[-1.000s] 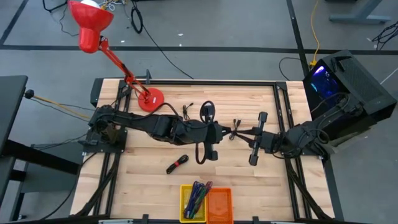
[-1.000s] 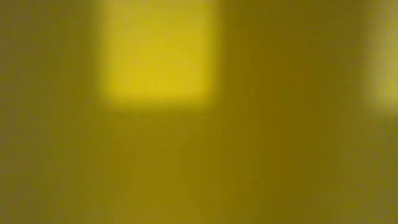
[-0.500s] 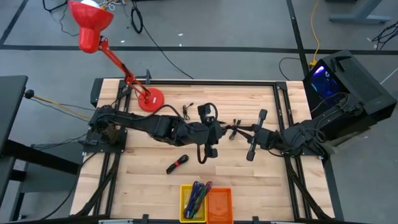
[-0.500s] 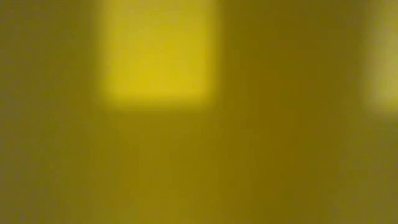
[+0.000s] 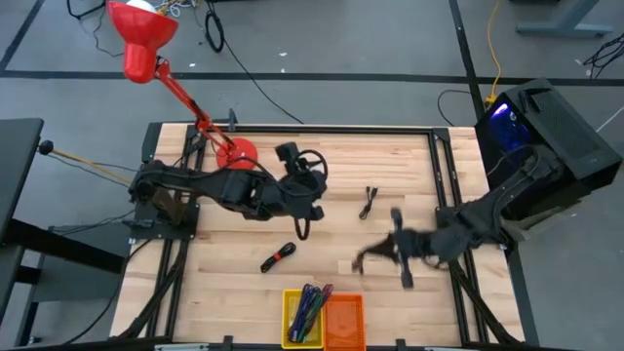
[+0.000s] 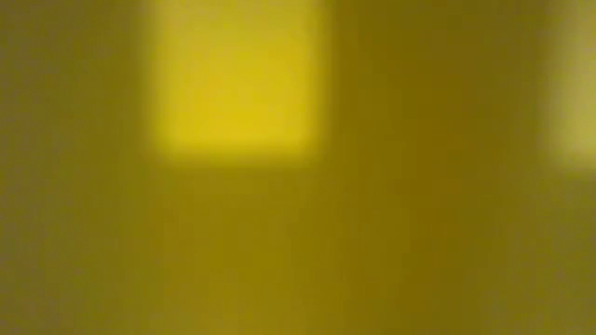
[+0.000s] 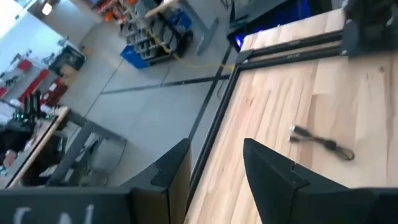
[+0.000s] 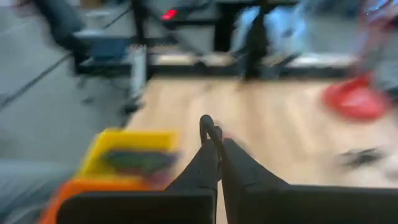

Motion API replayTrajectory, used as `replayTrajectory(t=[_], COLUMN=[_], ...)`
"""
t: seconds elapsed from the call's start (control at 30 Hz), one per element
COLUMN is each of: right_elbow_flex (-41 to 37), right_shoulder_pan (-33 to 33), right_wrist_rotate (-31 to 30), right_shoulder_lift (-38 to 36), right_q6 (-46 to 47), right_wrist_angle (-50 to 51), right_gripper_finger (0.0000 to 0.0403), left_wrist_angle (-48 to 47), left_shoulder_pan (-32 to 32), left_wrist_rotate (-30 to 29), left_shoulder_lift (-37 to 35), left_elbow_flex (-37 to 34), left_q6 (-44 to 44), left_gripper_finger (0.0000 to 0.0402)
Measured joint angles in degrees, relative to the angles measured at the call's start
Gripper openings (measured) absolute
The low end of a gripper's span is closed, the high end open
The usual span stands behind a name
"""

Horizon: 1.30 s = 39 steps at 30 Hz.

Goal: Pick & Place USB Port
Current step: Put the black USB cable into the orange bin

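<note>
Right pincer (image 5: 361, 261) of mine hangs over the near-right part of the counter (image 5: 390, 156), just beyond the two bins at the near edge. Its fingers (image 8: 239, 165) are pressed together, and a small dark piece (image 8: 206, 123) sticks out from between the tips. I cannot tell exactly what that piece is. Past those tips, the right wrist view shows the yellow bin (image 8: 127, 149) with dark cables lying in it and the orange bin (image 8: 74, 186) touching it.

My left pincer (image 5: 312, 190) is over the far-left part of the counter, near the red lamp base (image 5: 237, 153). Its fingers (image 7: 273, 174) stand partly open with nothing between them.

A thin black USB cable (image 5: 369, 202) lies loose on the wood near the middle of the counter, between my two arms and apart from both pincers. The left wrist view looks out at it (image 7: 323, 144) past the spread fingers. A red-and-black cable (image 5: 279, 257) lies flat nearer the front edge, below my left arm and well apart from the black one.

From above, the yellow bin (image 5: 291, 297) holds a bundle of mixed cables. The orange bin (image 5: 344, 317) sits against its right side.
</note>
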<state>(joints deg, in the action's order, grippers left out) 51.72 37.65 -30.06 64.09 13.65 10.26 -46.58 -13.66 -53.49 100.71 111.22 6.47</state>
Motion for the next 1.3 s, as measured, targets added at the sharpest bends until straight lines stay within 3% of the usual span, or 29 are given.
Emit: replayTrajectory(t=[0.1, 0.27, 0.4, 0.63, 1.03, 1.3], right_elbow_flex=[-0.03, -0.07, -0.04, -0.09, -0.11, -0.11], right_shoulder_pan=[4.62, 10.39, 12.63, 13.87, 14.00, 13.94], right_wrist_rotate=[0.66, -0.75, -2.01, -2.55, -1.88, -1.17], right_shoulder_lift=[5.02, 14.68, 19.81, 27.37, 31.35, 31.35], right_q6=[7.65, 14.08, 14.96, 20.21, 20.46, 19.76], right_wrist_angle=[0.57, -8.54, -18.23, -23.74, -29.04, -29.00], right_gripper_finger=[0.0000, 0.0000, 0.0000, 0.0000, 0.0002, 0.0066], left_wrist_angle=[-2.53, -2.93, -3.00, -3.07, -3.36, -4.03], left_shoulder_pan=[0.01, -0.05, -0.01, -0.16, -0.18, -0.16], left_wrist_rotate=[-0.40, -0.44, -0.50, -0.38, -0.31, -0.29], left_shoulder_lift=[-1.17, -1.49, -1.70, -1.69, -1.62, -1.60], left_elbow_flex=[0.00, 0.00, 0.00, 0.00, 0.00, 0.00], left_q6=[-1.78, -2.81, -2.85, -3.17, -3.03, -3.00], left_gripper_finger=[0.0153, 0.0153, 0.0154, 0.0154, 0.0154, 0.0154])
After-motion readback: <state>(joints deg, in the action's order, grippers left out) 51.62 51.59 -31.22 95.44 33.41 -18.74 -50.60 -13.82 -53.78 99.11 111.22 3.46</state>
